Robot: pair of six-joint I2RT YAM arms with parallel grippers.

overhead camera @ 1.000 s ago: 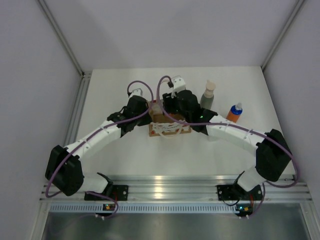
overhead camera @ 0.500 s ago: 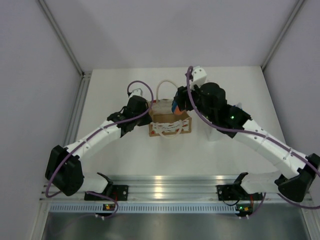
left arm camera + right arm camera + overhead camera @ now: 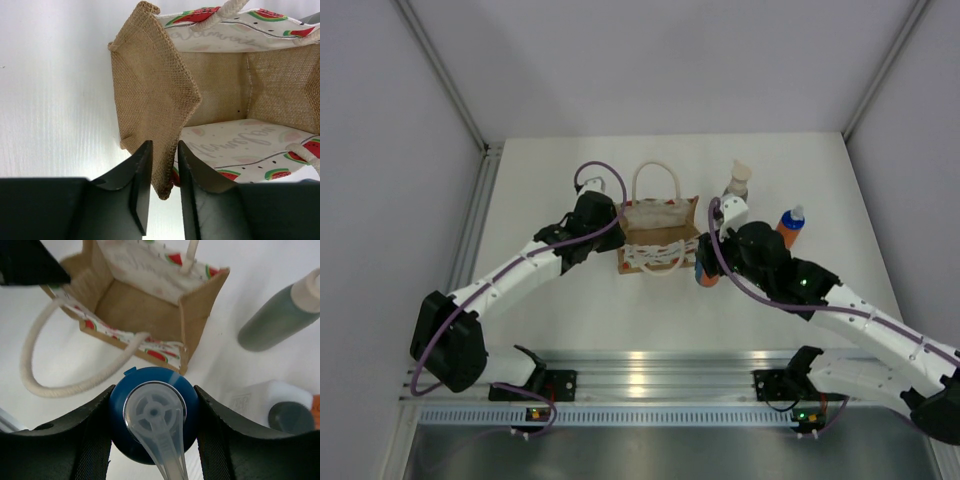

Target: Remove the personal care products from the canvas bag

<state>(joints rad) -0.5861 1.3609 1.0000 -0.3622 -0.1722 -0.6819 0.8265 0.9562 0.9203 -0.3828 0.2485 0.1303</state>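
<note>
The right gripper [image 3: 154, 426] pinches the short blue-and-orange bottle [image 3: 150, 407], probably light, rigid and slippery, by its sides at 4 o'clock of the soft canvas bag [image 3: 670, 214], whose 9 o'clock wall the left gripper [image 3: 163, 165] is releasing.

Robotics lab test cell: a white bench [image 3: 600, 310] is boxed in by plain pale panels [image 3: 390, 150] on three sides, with metal struts [image 3: 440, 75] rising from its far corners. Two white-and-black arms [image 3: 510, 275] (purple cables [image 3: 595, 167] looped along each) are bolted to a slotted aluminium rail [image 3: 660, 370] along the bench's near edge.
</note>
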